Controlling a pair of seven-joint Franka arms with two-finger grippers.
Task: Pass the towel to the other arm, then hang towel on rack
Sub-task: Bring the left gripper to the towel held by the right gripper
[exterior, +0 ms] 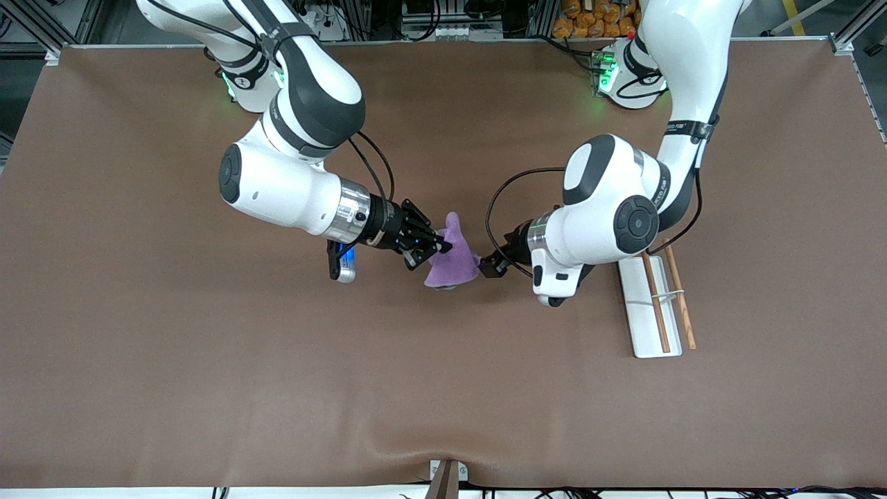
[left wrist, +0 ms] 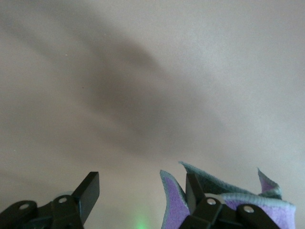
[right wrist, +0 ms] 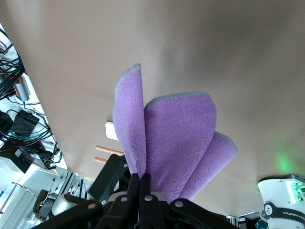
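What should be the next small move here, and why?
Probably shut the left end effector on the towel. The right end effector is clamped on the towel over the table, and an edge already lies beside one open left finger. The rack waits.

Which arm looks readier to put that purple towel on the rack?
The left arm. Its open claw already reaches the towel held in the right claw, and the rack lies at its end of the table.
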